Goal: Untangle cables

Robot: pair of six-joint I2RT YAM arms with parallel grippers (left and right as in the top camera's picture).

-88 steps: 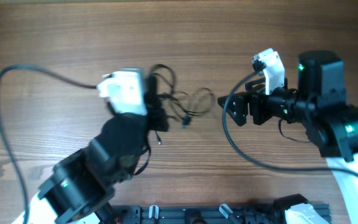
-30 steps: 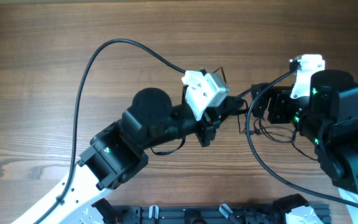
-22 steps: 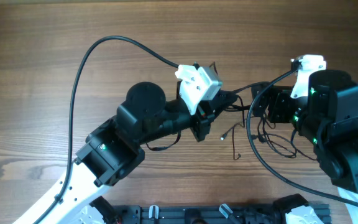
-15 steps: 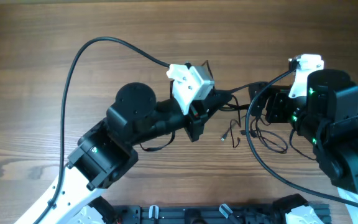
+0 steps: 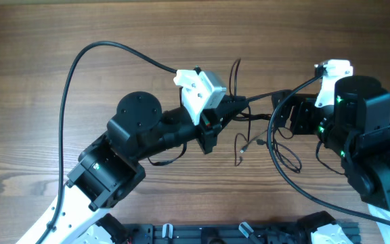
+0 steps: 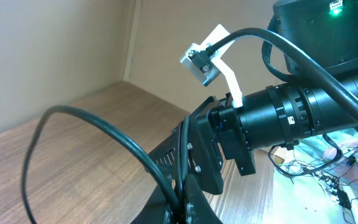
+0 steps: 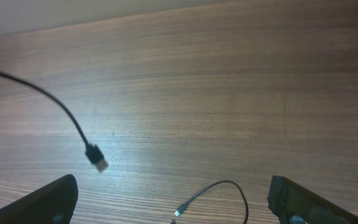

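While the untangling is mid-pull, the left pincer (image 6: 182, 198) is clenched on a strand of the thin black cords (image 5: 249, 129) with small plug ends, holding it up over the brown wood-grain table (image 5: 59, 27) near the middle of the scene. The rest of the bundle trails below and to the right: a loose end with a small plug (image 5: 238, 144) shows just below the left pincer, a slack loop (image 5: 288, 157) lies beneath the right arm, and one taut strand runs across towards the right pincer (image 5: 280, 112). That pincer is spread wide and grasps nothing; its own camera looks down past a free cord ending in a flat plug (image 7: 98, 160). The step in hand looks like drawing one cord out of the knot. The next move seems to call for the left pincer to open and let the cords drop, so the arms can pull apart without tightening the tangle. No brand, label or writing is legible; only green indicator lights (image 5: 328, 72) glow on both arms.
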